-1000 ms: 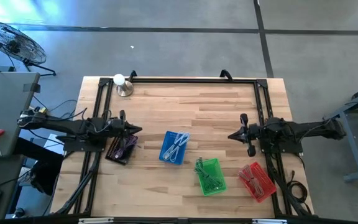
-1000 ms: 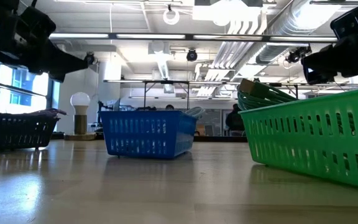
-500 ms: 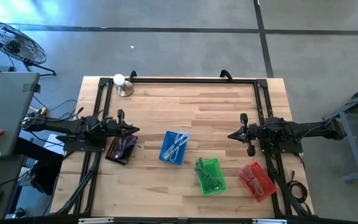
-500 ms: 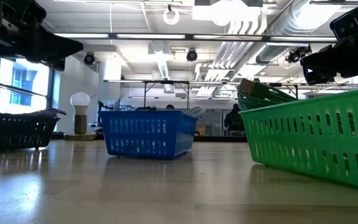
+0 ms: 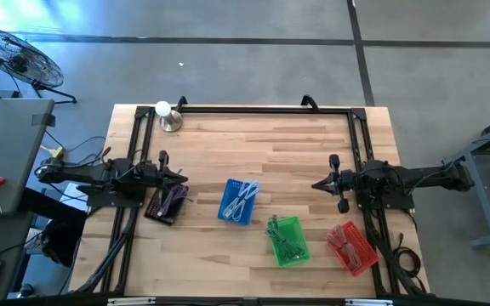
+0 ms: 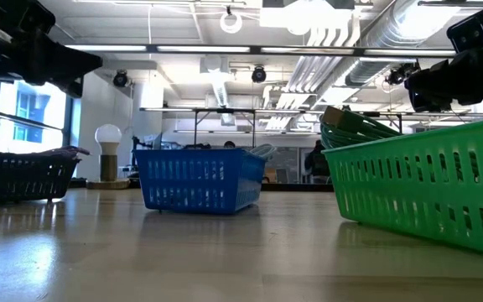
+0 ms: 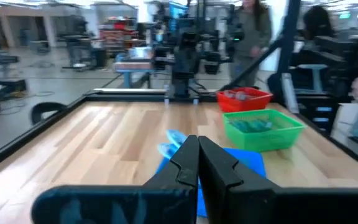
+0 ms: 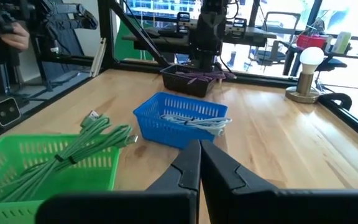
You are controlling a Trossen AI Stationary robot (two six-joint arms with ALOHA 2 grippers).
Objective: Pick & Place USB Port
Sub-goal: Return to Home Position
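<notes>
Four small baskets of bundled cables stand on the wooden table: a black one with purple cables [image 5: 167, 202], a blue one with pale cables [image 5: 239, 201], a green one with green cables [image 5: 287, 240] and a red one with red cables [image 5: 351, 248]. My left gripper [image 5: 181, 177] hovers shut above the far edge of the black basket and holds nothing; its own view shows the shut fingers [image 7: 197, 149] with the blue basket [image 7: 241, 163] beyond. My right gripper [image 5: 316, 184] waits shut and empty above bare table, right of the blue basket [image 8: 180, 120].
A globe lamp [image 5: 168, 116] stands at the far left corner of the table. A black metal frame [image 5: 262, 110] runs along the far edge and both sides. Bare wood lies between the lamp and the baskets. People show in the room beyond the table [image 7: 253, 25].
My left gripper has drawn back a little toward the table's left edge and risen slightly, staying shut. The baskets and the right arm have kept still.
</notes>
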